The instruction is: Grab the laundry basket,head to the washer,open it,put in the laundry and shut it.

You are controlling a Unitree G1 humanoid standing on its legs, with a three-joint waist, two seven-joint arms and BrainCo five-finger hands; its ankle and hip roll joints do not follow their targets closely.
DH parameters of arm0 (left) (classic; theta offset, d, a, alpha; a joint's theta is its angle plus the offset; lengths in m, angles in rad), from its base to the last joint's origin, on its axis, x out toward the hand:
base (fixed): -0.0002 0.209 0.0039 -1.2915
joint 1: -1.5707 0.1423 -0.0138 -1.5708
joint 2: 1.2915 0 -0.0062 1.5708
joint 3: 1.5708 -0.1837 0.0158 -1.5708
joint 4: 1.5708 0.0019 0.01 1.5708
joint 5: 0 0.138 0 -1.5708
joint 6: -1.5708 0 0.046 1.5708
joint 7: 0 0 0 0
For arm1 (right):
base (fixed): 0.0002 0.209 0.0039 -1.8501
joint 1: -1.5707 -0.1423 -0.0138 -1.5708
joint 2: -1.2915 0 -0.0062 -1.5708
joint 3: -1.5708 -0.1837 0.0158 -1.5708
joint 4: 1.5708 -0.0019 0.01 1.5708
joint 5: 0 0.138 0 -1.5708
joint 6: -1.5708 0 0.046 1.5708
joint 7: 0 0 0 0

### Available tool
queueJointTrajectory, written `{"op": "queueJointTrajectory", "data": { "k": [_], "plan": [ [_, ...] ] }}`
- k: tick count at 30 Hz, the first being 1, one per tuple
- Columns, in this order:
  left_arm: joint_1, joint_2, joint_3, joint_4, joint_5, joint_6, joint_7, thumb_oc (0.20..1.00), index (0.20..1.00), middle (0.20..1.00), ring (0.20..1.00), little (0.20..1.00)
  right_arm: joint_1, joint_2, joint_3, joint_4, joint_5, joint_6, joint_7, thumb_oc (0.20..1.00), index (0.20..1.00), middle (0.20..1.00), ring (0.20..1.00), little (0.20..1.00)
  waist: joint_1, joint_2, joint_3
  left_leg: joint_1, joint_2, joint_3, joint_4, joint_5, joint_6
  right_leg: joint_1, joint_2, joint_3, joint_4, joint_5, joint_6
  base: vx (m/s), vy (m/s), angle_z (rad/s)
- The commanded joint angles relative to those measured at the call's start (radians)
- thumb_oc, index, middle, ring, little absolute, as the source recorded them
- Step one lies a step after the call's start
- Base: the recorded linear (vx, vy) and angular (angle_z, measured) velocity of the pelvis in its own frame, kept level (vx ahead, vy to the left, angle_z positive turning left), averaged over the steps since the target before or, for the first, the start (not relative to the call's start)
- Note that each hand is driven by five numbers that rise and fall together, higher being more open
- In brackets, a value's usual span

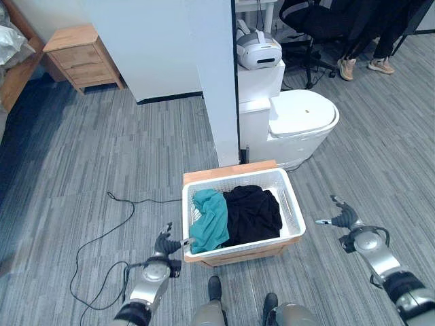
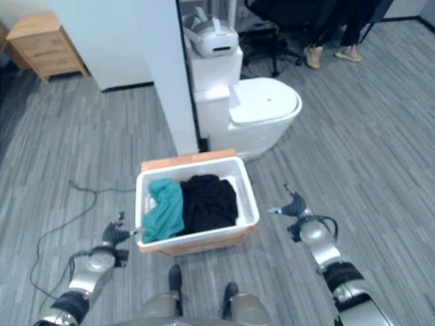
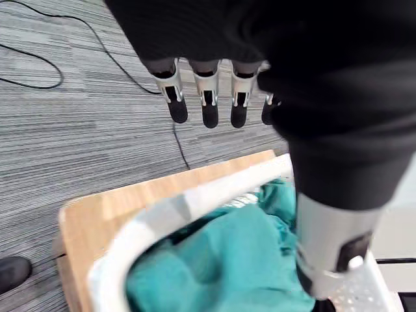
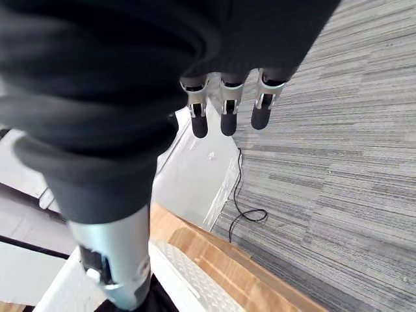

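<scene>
1. Laundry basket (image 1: 292, 219), full of clothes (image 1: 234, 216), sat on a low wooden table.
2. Left hand (image 1: 165, 243) at basket's left rim, right hand (image 1: 345, 217) well clear; both spread, empty, seemingly flanking for a two-sided lift.

White laundry basket (image 1: 291, 204) with a perforated wall, on a light wooden table (image 1: 231, 257). Inside — a teal garment (image 1: 211, 221) beside a black one (image 1: 253, 214). The floor (image 1: 81, 170) is grey, striped carpet. White toilet (image 1: 299, 122) — a pale wooden nightstand (image 1: 76, 56) behind. Silver fingers (image 3: 208, 97), dark-tipped.
</scene>
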Motion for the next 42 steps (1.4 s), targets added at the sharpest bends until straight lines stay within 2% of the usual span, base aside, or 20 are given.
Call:
{"op": "queueJointTrajectory", "data": {
  "k": [1, 5, 8, 9, 10, 11, 14, 20, 23, 25, 27, 29, 32, 34, 36, 39, 40, 41, 42],
  "plan": [
    [-0.225, 0.038, -0.046, 0.122, 0.044, -0.026, 0.085, 1.000, 1.000, 1.000, 1.000, 1.000, -0.165, 0.094, 0.054, 0.089, 0.072, -0.006, -0.055, 1.000, 1.000, 1.000, 1.000, 1.000, -0.013, -0.069, 0.078, 0.070, -0.018, 0.040, -0.023, -0.102, -0.031, -0.015, -0.079, 0.083, -0.212, 0.085, 0.117, -0.19, 0.001, -0.06],
    [-0.408, 0.030, -0.109, 0.316, 0.043, -0.013, 0.151, 1.000, 1.000, 1.000, 1.000, 1.000, -0.353, 0.151, 0.110, 0.247, 0.148, -0.001, -0.084, 1.000, 1.000, 1.000, 1.000, 1.000, 0.000, -0.057, 0.111, 0.005, -0.018, 0.038, -0.044, -0.062, -0.040, -0.105, -0.082, 0.098, -0.180, 0.103, 0.119, -0.10, -0.009, -0.08],
    [-0.488, 0.019, -0.145, 0.419, 0.046, -0.004, 0.160, 1.000, 1.000, 1.000, 1.000, 1.000, -0.450, 0.183, 0.131, 0.345, 0.196, -0.002, -0.093, 1.000, 1.000, 1.000, 1.000, 1.000, 0.004, -0.049, 0.127, -0.030, -0.017, 0.035, -0.055, -0.042, -0.045, -0.144, -0.084, 0.105, -0.173, 0.111, 0.121, -0.03, -0.005, -0.07],
    [-0.515, 0.013, -0.157, 0.444, 0.043, -0.002, 0.164, 1.000, 1.000, 1.000, 1.000, 1.000, -0.481, 0.188, 0.134, 0.375, 0.214, -0.004, -0.096, 0.884, 0.884, 0.884, 0.884, 0.884, 0.006, -0.045, 0.134, -0.043, -0.015, 0.034, -0.056, -0.034, -0.048, -0.157, -0.085, 0.105, -0.170, 0.113, 0.121, -0.02, -0.003, -0.08],
    [-0.538, -0.004, -0.166, 0.463, 0.032, -0.003, 0.158, 0.564, 0.564, 0.564, 0.564, 0.564, -0.507, 0.203, 0.126, 0.407, 0.256, -0.006, -0.096, 0.329, 0.329, 0.329, 0.329, 0.329, 0.008, -0.037, 0.147, -0.053, -0.016, 0.031, -0.062, -0.029, -0.051, -0.169, -0.088, 0.107, -0.167, 0.115, 0.122, -0.01, -0.003, -0.03],
    [-0.527, -0.012, -0.164, 0.457, 0.026, -0.006, 0.161, 0.200, 0.200, 0.200, 0.200, 0.200, -0.500, 0.199, 0.111, 0.394, 0.284, -0.008, -0.100, 0.200, 0.200, 0.200, 0.200, 0.200, 0.007, -0.035, 0.149, -0.057, -0.016, 0.028, -0.063, -0.028, -0.052, -0.170, -0.088, 0.110, -0.167, 0.114, 0.122, 0.02, -0.003, -0.05],
    [-0.487, -0.023, -0.151, 0.430, 0.011, -0.013, 0.155, 0.200, 0.200, 0.200, 0.200, 0.200, -0.459, 0.200, 0.090, 0.345, 0.330, -0.022, -0.097, 0.200, 0.200, 0.200, 0.200, 0.200, 0.003, -0.035, 0.147, -0.057, -0.018, 0.025, -0.064, -0.027, -0.052, -0.168, -0.087, 0.113, -0.171, 0.114, 0.120, 0.02, -0.006, 0.04],
    [-0.311, -0.067, -0.080, 0.222, -0.054, -0.048, 0.172, 0.200, 0.200, 0.200, 0.200, 0.200, -0.307, 0.194, 0.044, 0.124, 0.391, -0.081, -0.103, 0.200, 0.200, 0.200, 0.200, 0.200, -0.007, -0.039, 0.133, -0.012, -0.017, 0.034, -0.062, -0.048, -0.051, -0.128, -0.082, 0.114, -0.175, 0.099, 0.113, 0.04, -0.026, 0.12],
    [-0.150, -0.097, -0.020, -0.045, -0.057, -0.073, 0.174, 0.200, 0.200, 0.200, 0.200, 0.200, -0.097, 0.151, -0.054, -0.164, 0.383, -0.126, -0.087, 0.200, 0.200, 0.200, 0.200, 0.200, -0.020, -0.046, 0.118, 0.038, -0.008, 0.052, -0.054, -0.073, -0.056, -0.075, -0.075, 0.106, -0.178, 0.079, 0.107, 0.02, -0.050, 0.06],
    [-0.123, -0.099, -0.016, -0.087, -0.054, -0.074, 0.167, 0.200, 0.200, 0.200, 0.200, 0.200, -0.060, 0.148, -0.071, -0.205, 0.375, -0.128, -0.081, 0.200, 0.200, 0.200, 0.200, 0.200, -0.022, -0.047, 0.113, 0.047, -0.006, 0.054, -0.051, -0.078, -0.055, -0.063, -0.074, 0.104, -0.181, 0.075, 0.104, 0.01, -0.045, 0.01],
    [-0.032, -0.077, -0.005, -0.231, -0.034, -0.073, 0.128, 0.200, 0.200, 0.200, 0.200, 0.200, 0.051, 0.128, -0.123, -0.348, 0.345, -0.144, -0.060, 0.200, 0.200, 0.200, 0.200, 0.200, -0.030, -0.058, 0.100, 0.074, -0.005, 0.047, -0.004, -0.120, -0.043, -0.021, -0.068, 0.110, -0.187, 0.062, 0.098, 0.01, -0.037, -0.10],
    [0.021, -0.061, 0.007, -0.309, -0.032, -0.076, 0.105, 0.200, 0.200, 0.200, 0.200, 0.200, 0.104, 0.125, -0.152, -0.416, 0.335, -0.152, -0.046, 0.200, 0.200, 0.200, 0.200, 0.200, -0.032, -0.069, 0.097, 0.086, -0.019, 0.013, 0.045, -0.162, -0.034, -0.001, -0.064, 0.132, -0.185, 0.057, 0.095, 0.01, 0.017, -0.20],
    [0.104, -0.050, 0.034, -0.409, -0.055, -0.073, 0.078, 0.200, 0.200, 0.200, 0.200, 0.200, 0.172, 0.123, -0.176, -0.503, 0.304, -0.151, -0.024, 0.200, 0.200, 0.200, 0.200, 0.200, -0.029, -0.085, 0.088, 0.084, -0.096, -0.127, 0.114, -0.236, -0.014, 0.003, -0.051, 0.192, -0.180, 0.066, 0.095, -0.02, 0.083, -0.41],
    [0.138, -0.048, 0.037, -0.444, -0.045, -0.062, 0.047, 0.200, 0.200, 0.200, 0.200, 0.200, 0.232, 0.118, -0.211, -0.542, 0.280, -0.145, -0.006, 0.200, 0.200, 0.200, 0.200, 0.200, -0.049, -0.087, 0.062, 0.099, -0.124, -0.159, 0.115, -0.261, 0.005, 0.008, -0.048, 0.219, -0.185, 0.075, 0.099, 0.01, 0.120, -0.70],
    [0.173, -0.036, 0.038, -0.477, -0.029, -0.053, 0.022, 0.200, 0.200, 0.200, 0.200, 0.200, 0.292, 0.114, -0.240, -0.576, 0.253, -0.135, 0.006, 0.200, 0.200, 0.200, 0.200, 0.200, -0.068, -0.089, 0.037, 0.128, -0.129, -0.131, 0.109, -0.277, 0.019, 0.015, -0.046, 0.248, -0.186, 0.087, 0.109, 0.04, 0.151, -0.47],
    [0.181, -0.020, 0.036, -0.526, 0.003, -0.048, -0.004, 0.200, 0.200, 0.200, 0.200, 0.200, 0.340, 0.123, -0.277, -0.618, 0.223, -0.128, 0.019, 0.200, 0.200, 0.200, 0.200, 0.200, -0.108, -0.092, 0.023, 0.164, -0.132, -0.049, 0.094, -0.292, 0.036, -0.002, -0.049, 0.294, -0.185, 0.120, 0.141, -0.06, 0.169, -0.70],
    [0.179, -0.017, 0.034, -0.544, 0.009, -0.050, -0.005, 0.200, 0.200, 0.200, 0.200, 0.200, 0.345, 0.131, -0.284, -0.633, 0.218, -0.128, 0.019, 0.200, 0.200, 0.200, 0.200, 0.200, -0.113, -0.093, 0.026, 0.174, -0.129, -0.013, 0.092, -0.302, 0.043, -0.013, -0.047, 0.317, -0.180, 0.130, 0.154, -0.07, 0.098, -0.84],
    [0.178, -0.016, 0.034, -0.544, 0.009, -0.050, -0.005, 0.200, 0.200, 0.200, 0.200, 0.200, 0.345, 0.132, -0.285, -0.634, 0.218, -0.127, 0.019, 0.200, 0.200, 0.200, 0.200, 0.200, -0.111, -0.095, 0.024, 0.171, -0.131, -0.010, 0.090, -0.298, 0.043, -0.016, -0.048, 0.320, -0.181, 0.133, 0.154, -0.16, 0.129, -1.33],
    [0.163, -0.008, 0.033, -0.561, 0.020, -0.054, -0.002, 0.200, 0.200, 0.200, 0.200, 0.200, 0.354, 0.152, -0.300, -0.653, 0.227, -0.132, 0.021, 0.200, 0.200, 0.200, 0.200, 0.200, -0.131, -0.099, 0.029, 0.176, -0.132, 0.065, 0.087, -0.305, 0.054, -0.058, -0.046, 0.351, -0.169, 0.158, 0.176, -0.19, 0.109, -1.34]
  ]
}}
